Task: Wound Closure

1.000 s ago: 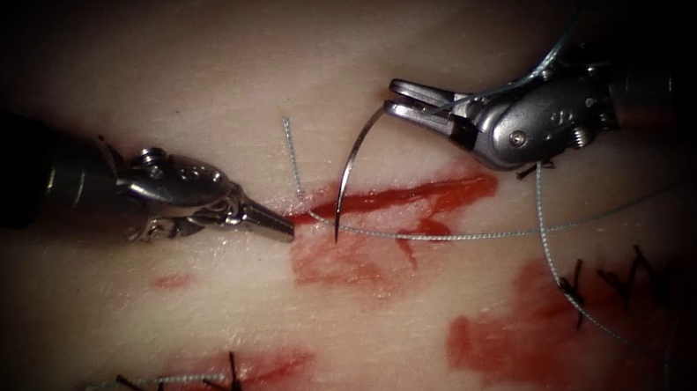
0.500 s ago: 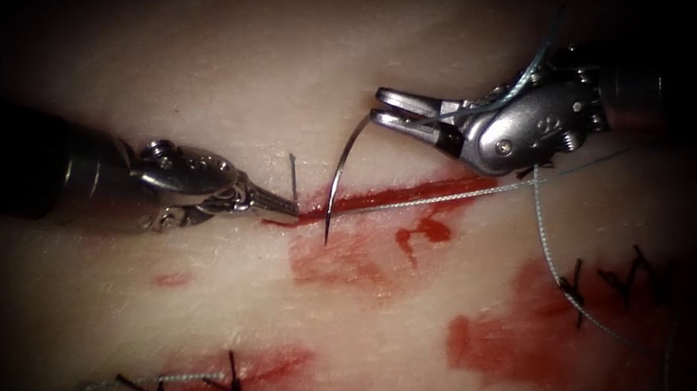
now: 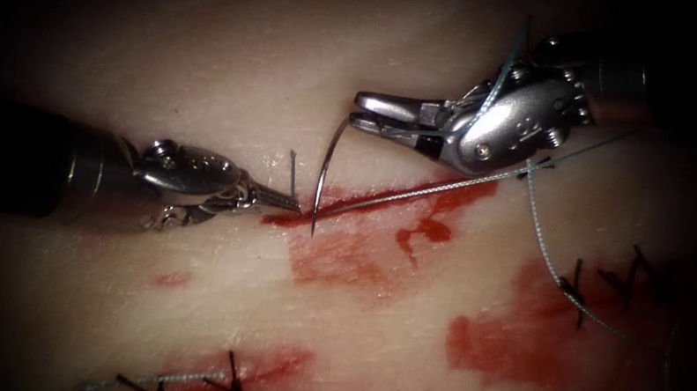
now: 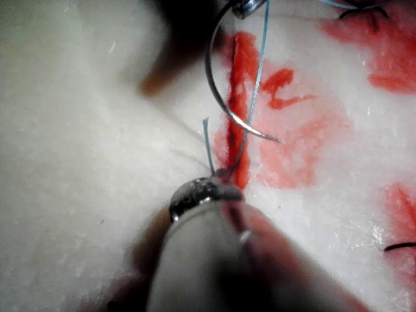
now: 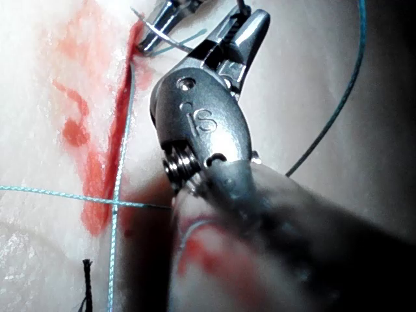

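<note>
The cut (image 3: pixel 402 195) runs slantwise across the tissue (image 3: pixel 207 45), wet with red fluid. My right tool (image 3: pixel 357 110) is shut on the rear end of the curved needle (image 3: pixel 327 166). The needle hangs outside the tissue, with its point just above the cut's left end. My left tool (image 3: pixel 294 206) is shut on the thread (image 3: pixel 420 188) at that end, and a short tail (image 3: pixel 292 171) stands up beside its tip. The thread lies taut along the cut. The left wrist view shows the needle (image 4: pixel 218 97), cut (image 4: pixel 235 97) and left tool (image 4: pixel 218 179). The right wrist view shows the right tool (image 5: pixel 250 19) and thread (image 5: pixel 120 162).
Dark finished stitches sit at the right (image 3: pixel 576 290) and along the lower edge (image 3: pixel 232 381). Red fluid stains (image 3: pixel 509 331) spread below the cut. A slack length of thread (image 3: pixel 549 264) trails from the right tool's wrist down to the right stitches.
The right tool has moved left and slightly down with the needle. The left tool rose to the cut's left end and closed on the thread, which went from slack to taut.
</note>
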Controlling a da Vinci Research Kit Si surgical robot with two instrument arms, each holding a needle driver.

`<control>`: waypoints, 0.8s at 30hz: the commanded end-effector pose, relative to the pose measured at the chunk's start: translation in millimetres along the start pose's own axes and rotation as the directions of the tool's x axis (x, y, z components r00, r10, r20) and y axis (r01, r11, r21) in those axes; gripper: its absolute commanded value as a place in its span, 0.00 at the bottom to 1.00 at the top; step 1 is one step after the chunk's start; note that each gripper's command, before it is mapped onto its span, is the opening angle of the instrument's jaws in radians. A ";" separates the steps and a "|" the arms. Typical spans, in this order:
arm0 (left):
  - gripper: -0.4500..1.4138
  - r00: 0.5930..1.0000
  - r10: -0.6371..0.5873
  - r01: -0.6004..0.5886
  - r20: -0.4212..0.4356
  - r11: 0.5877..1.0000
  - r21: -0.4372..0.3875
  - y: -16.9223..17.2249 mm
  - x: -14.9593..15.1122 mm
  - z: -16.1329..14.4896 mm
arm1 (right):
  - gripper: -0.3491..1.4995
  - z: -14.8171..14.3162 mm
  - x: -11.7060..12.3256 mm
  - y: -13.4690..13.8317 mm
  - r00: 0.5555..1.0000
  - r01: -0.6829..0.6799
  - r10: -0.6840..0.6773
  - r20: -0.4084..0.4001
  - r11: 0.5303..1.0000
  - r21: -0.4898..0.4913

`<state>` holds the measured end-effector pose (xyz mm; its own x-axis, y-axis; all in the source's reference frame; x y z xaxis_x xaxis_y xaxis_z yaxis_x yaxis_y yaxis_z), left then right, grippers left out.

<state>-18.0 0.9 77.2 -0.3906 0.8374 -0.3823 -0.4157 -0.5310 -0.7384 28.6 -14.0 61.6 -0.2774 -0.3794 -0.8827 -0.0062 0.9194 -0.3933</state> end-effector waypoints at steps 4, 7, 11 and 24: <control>0.00 1.000 0.020 -0.021 0.004 1.000 0.005 -0.4 -0.2 0.4 | 0.00 1.7 -1.7 -0.4 1.000 0.027 -0.027 0.010 0.999 0.036; 0.00 1.000 0.018 -0.018 0.003 1.000 0.006 -0.5 -0.2 0.2 | 0.00 1.9 -2.3 -0.5 0.999 0.035 -0.035 0.007 0.999 0.042; 0.00 1.000 0.022 -0.022 0.005 1.000 0.008 -0.7 -0.2 -0.2 | 0.00 1.9 -2.6 -0.4 0.998 0.056 -0.056 0.000 0.997 0.058; 0.00 1.000 0.016 -0.016 -0.002 0.999 0.031 -1.0 -0.2 -0.5 | 0.00 0.8 -3.6 0.1 0.996 0.077 -0.081 0.036 0.990 0.115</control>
<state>-16.6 1.6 77.1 -0.3945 0.8296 -0.3952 -0.4380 -0.5478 -0.7128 29.4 -12.7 64.3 -0.2398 -0.4567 -0.8567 0.0854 0.8691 -0.4872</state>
